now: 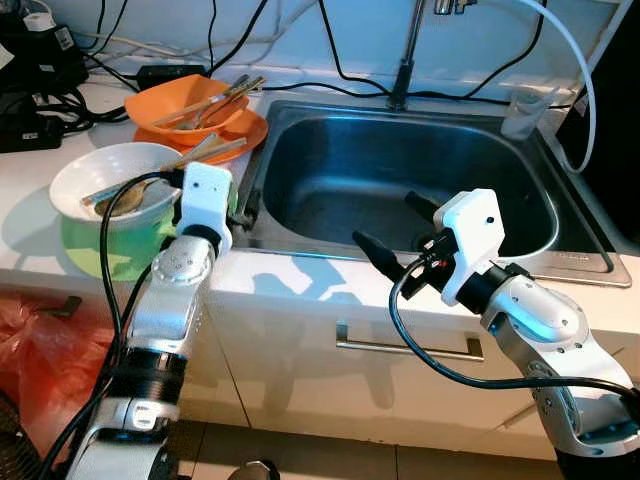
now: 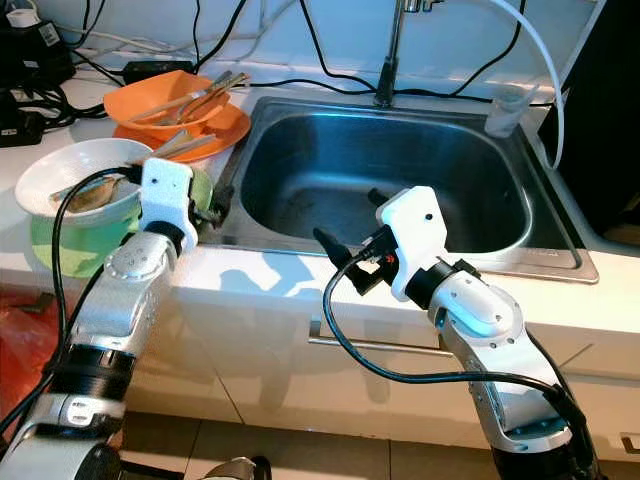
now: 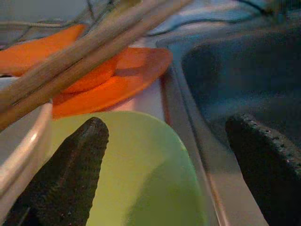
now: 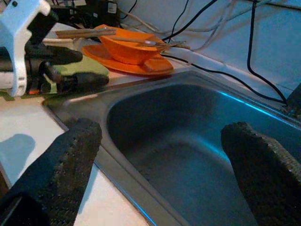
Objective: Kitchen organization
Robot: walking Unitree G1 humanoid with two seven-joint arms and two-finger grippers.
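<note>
A white bowl [image 1: 105, 180] holding a spoon and chopsticks rests on a green plate [image 1: 120, 245] on the left counter. Behind it an orange bowl [image 1: 185, 105] with chopsticks sits on an orange plate [image 1: 240, 135]. My left gripper [image 1: 243, 208] is open, low at the green plate's right edge [image 3: 136, 174], beside the rim of the steel sink [image 1: 400, 170]. The chopsticks [image 3: 84, 52] cross just above its fingers. My right gripper [image 1: 385, 218] is open over the sink's front rim, holding nothing, and points toward the basin [image 4: 178, 141].
A tap [image 1: 405, 60] rises behind the sink, and a clear plastic cup [image 1: 523, 112] stands at the back right corner. Black cables and a power adapter [image 1: 30, 70] crowd the back left counter. A drawer handle [image 1: 400, 345] is below; a red bag [image 1: 40, 350] lies on the floor.
</note>
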